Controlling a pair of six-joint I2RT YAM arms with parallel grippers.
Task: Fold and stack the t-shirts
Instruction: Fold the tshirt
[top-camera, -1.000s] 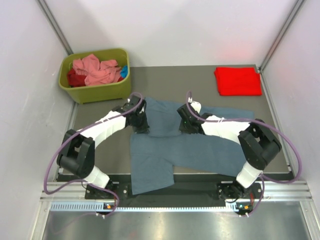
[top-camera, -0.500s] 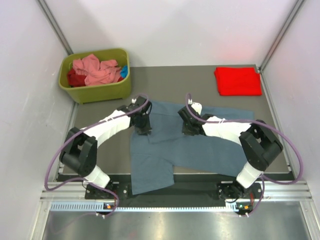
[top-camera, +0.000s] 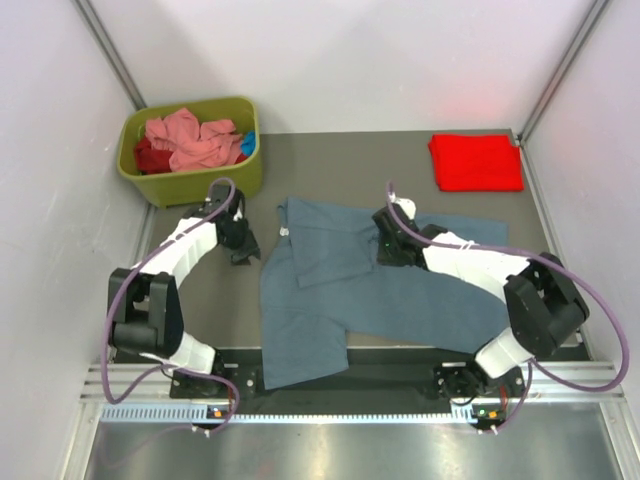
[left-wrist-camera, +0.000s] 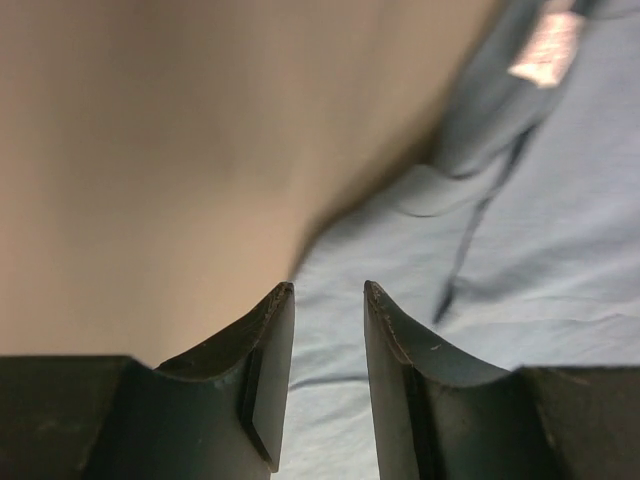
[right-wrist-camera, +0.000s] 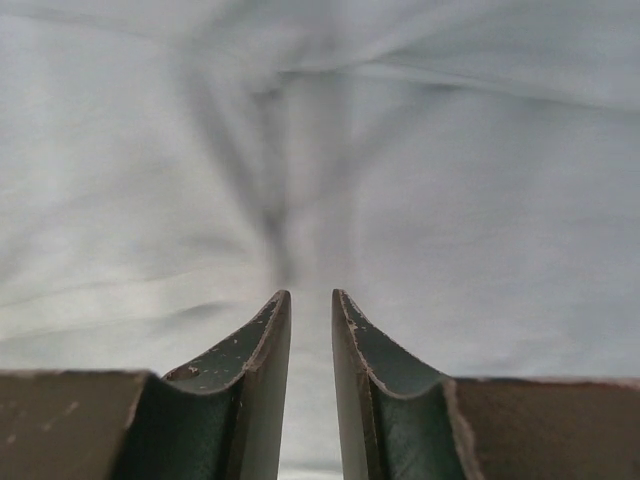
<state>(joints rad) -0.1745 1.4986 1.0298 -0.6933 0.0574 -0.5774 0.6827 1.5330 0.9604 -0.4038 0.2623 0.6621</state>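
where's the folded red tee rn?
Top view: the folded red tee lies at the far right corner of the table, clear of the blue-grey tee spread mid-table, opposite the olive bin far left.

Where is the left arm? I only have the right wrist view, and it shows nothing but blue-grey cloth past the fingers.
Observer: The left gripper is off the blue-grey shirt, over bare table beside the shirt's left edge.
Operator: Is it holding anything?
Observer: No. In the left wrist view its jaws stand apart with nothing between them.
Operator: Is any shirt folded yet?
Observer: A red shirt lies folded flat at the far right corner. The other shirts are heaped in the green bin at far left.
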